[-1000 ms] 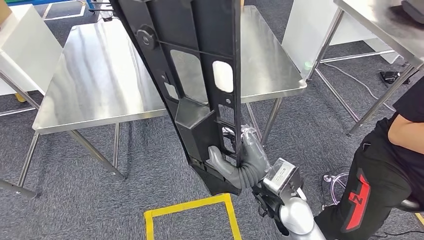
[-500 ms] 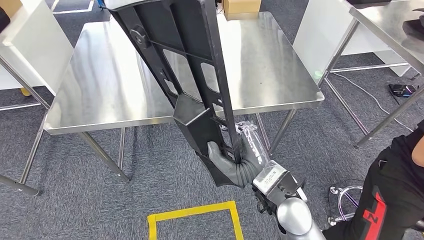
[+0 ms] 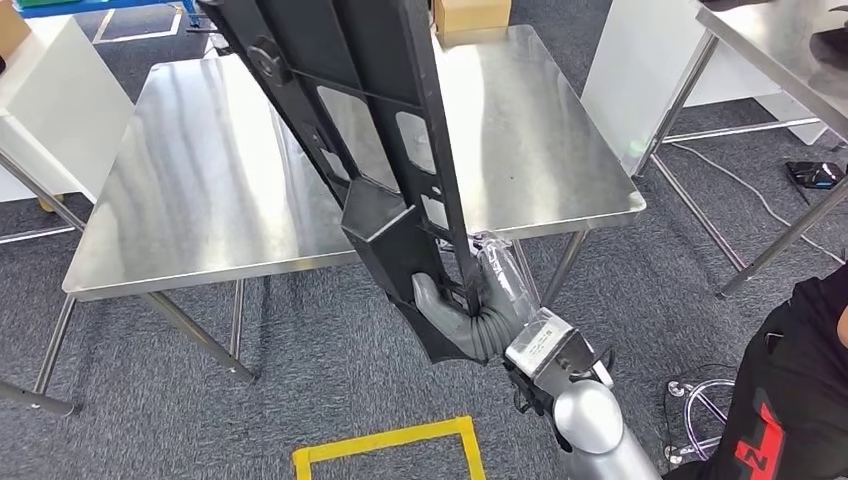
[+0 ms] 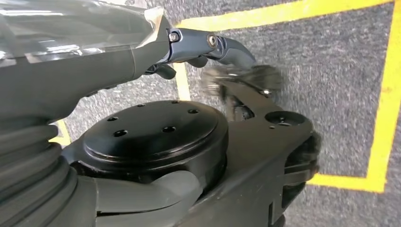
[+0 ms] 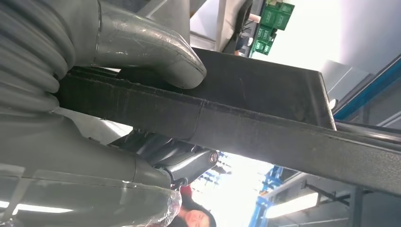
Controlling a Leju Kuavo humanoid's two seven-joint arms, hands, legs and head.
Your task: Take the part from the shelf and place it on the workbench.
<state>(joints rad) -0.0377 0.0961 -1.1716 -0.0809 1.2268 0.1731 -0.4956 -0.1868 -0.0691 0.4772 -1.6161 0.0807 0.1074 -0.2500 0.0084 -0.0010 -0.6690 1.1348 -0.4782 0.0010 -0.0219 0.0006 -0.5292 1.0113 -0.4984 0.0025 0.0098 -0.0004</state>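
the robot's right hand (image 3: pixel 478 310) grips the lower end of the part (image 3: pixel 360 130), a long black plastic panel with cut-out windows, its thick thumb wrapped over one face and its darker fingers behind the edge, as the right wrist view confirms with the thumb (image 5: pixel 156 52) pressed onto the black bar. the part is off the shelf and is held up in the air at a slant, its upper length leaning over the workbench (image 3: pixel 180 200) while its gripped end hangs below the near edge of the workbench, above the grey carpet. no part of the panel appears to rest on the steel top, so the placing is judged not yet done: the panel must be lowered flat onto the workbench and released. the left hand (image 4: pixel 94 71) hangs near dark parts of the robot's own body over the yellow floor tape (image 4: pixel 383 94); whether its fingers are apart or curled cannot be told. a person (image 3: pixel 790 400) in black clothing sits beside the workbench's right corner.
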